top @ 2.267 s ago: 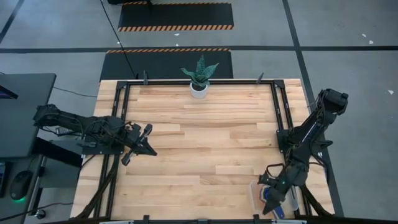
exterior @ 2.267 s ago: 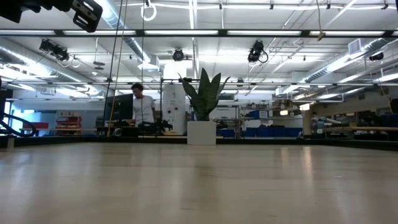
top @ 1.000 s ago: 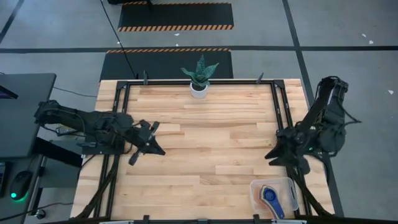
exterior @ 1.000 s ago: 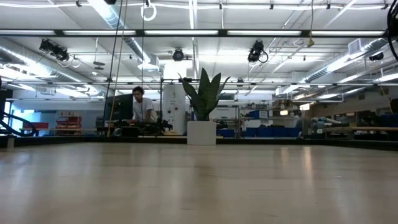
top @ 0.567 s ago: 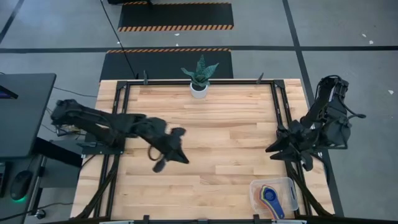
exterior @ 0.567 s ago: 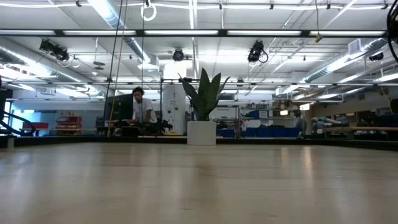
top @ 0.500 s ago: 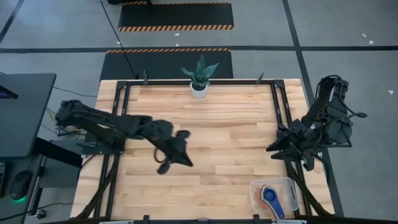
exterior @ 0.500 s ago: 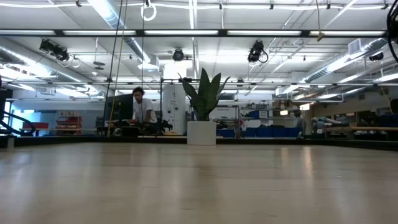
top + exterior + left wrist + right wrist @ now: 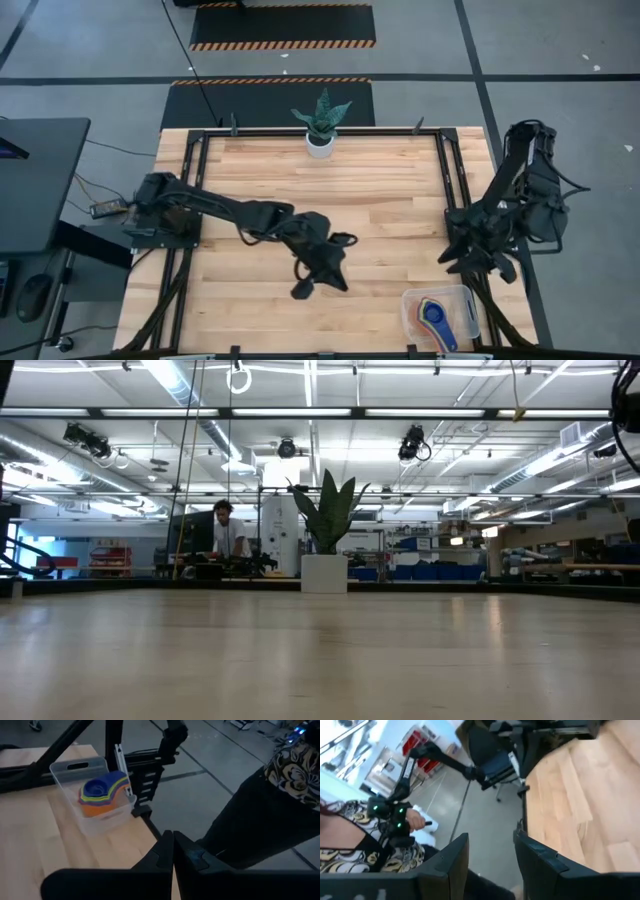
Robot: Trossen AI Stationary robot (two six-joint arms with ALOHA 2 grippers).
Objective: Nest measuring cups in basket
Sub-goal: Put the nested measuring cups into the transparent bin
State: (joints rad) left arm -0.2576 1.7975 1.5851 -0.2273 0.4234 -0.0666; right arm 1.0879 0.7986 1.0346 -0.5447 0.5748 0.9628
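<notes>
One stack of cups point(image 9: 102, 792) sits nested in the basket point(image 9: 440, 318) already, with the blue one on top and yellow, green and orange rims peeking out below it; the basket is at the table's point(image 9: 380, 190) near right corner, close to both edges. The left gripper point(image 9: 318, 272) is stretched out over the middle of the table, a bit toward the near side, so the basket lies off to its right and slightly nearer the front edge; its wrist view shows the basket off to the upper left, and its fingers point(image 9: 187, 855) are pressed together with nothing between them. The right gripper point(image 9: 478, 260) hangs at the table's right edge, just behind the basket, so it's clearly the closer of the two; its jaws stand apart and empty. The basket's long side runs roughly along the front edge, handle cutout on the short end; no loose cups show anywhere on the wood, so the nesting looks pretty much done. The plant pot point(image 9: 320, 145) is well away at the far edge.
</notes>
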